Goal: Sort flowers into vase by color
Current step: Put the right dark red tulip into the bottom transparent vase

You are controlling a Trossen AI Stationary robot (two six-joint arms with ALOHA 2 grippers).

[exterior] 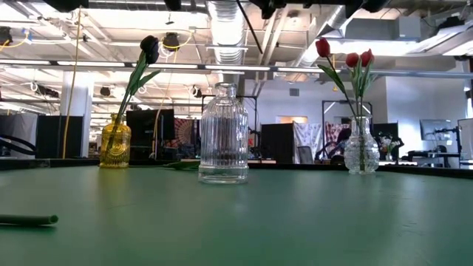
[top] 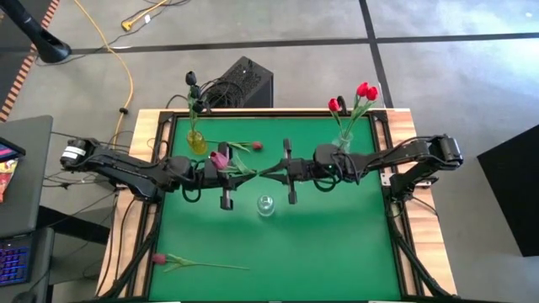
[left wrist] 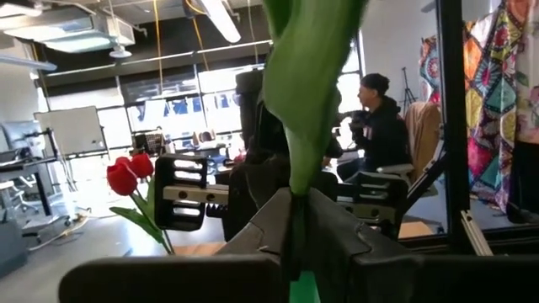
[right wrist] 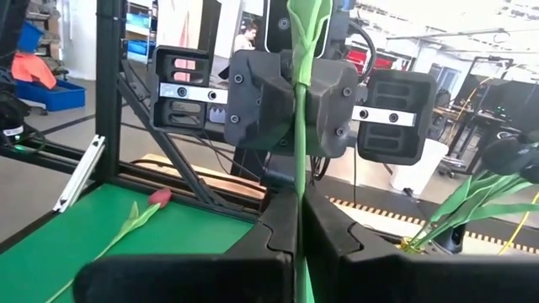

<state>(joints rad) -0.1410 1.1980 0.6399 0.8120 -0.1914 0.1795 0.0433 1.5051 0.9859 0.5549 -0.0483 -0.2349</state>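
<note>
A pink tulip (top: 220, 158) is held in the air over the middle of the green table (top: 337, 244), between my two grippers. My left gripper (top: 247, 172) reaches in from the left and my right gripper (top: 272, 172) from the right, tips almost meeting, both shut on its green stem. A yellow vase (top: 195, 141) holds a near-black tulip (exterior: 150, 46). A clear vase (top: 344, 141) at the far right holds red tulips (top: 362, 91). An empty ribbed clear vase (top: 266, 204) stands just nearer than the grippers. My left gripper pinches the tulip's stem (left wrist: 295, 220) between its two fingers, just below a broad leaf (left wrist: 313, 76). The fingers come level from the table's left and lie across the stem. The flower is lifted clear of the table. My right gripper pinches the same stem (right wrist: 299, 181) between its two fingers, close to the left gripper's hold. Its fingers come level from the table's right and cross the stem, which runs on past them on both sides.
A crimson tulip (top: 244, 146) lies on the table beside the yellow vase. Another tulip (top: 198, 264) lies near the front left corner. A black box (top: 244, 82) and cables sit beyond the far edge. A person (left wrist: 383, 126) is in the room behind.
</note>
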